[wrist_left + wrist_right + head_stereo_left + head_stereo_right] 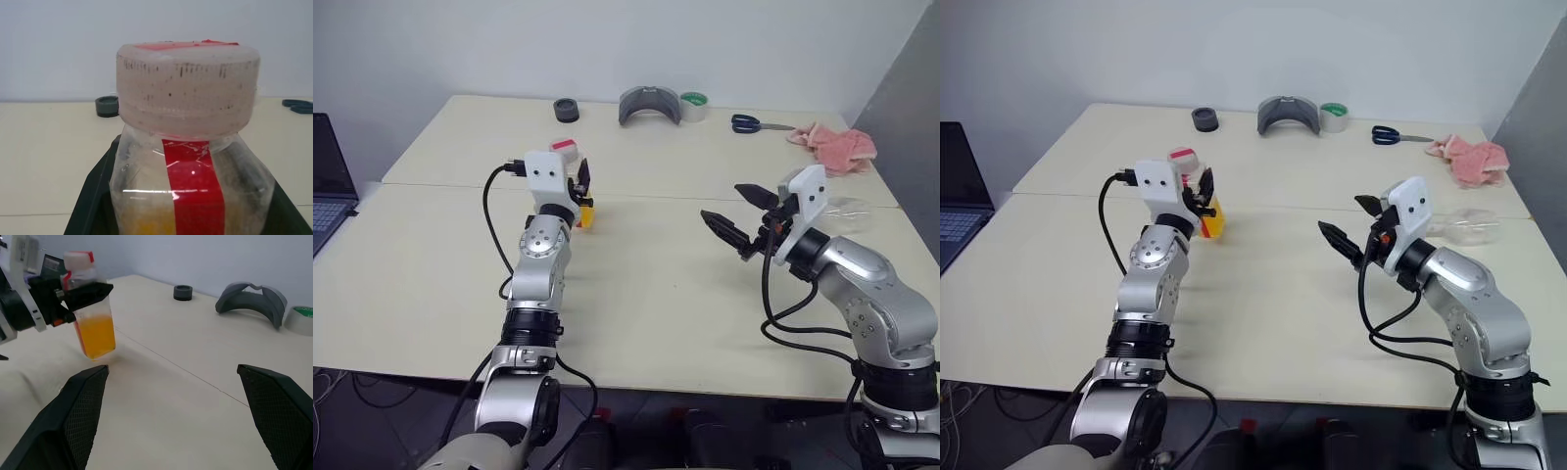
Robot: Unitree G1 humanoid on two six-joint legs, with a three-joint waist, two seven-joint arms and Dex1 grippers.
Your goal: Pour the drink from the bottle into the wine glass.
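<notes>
Beige table (636,294): left gripper (1203,196) clamped on capped bottle (93,308) of orange drink (97,337), held upright just above the tabletop at left; right gripper (736,217) spread wide and empty, nearer the wine glass (1464,227) lying at far right.

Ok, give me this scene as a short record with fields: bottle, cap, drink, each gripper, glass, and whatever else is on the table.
bottle: held off the table, slightly tilted
cap: on
drink: orange, in the bottle's lower part
left gripper: shut on the bottle
right gripper: open, holding nothing
wine glass: lying on its side, right edge
far edge: scissors, pink cloth, tape roll
</notes>
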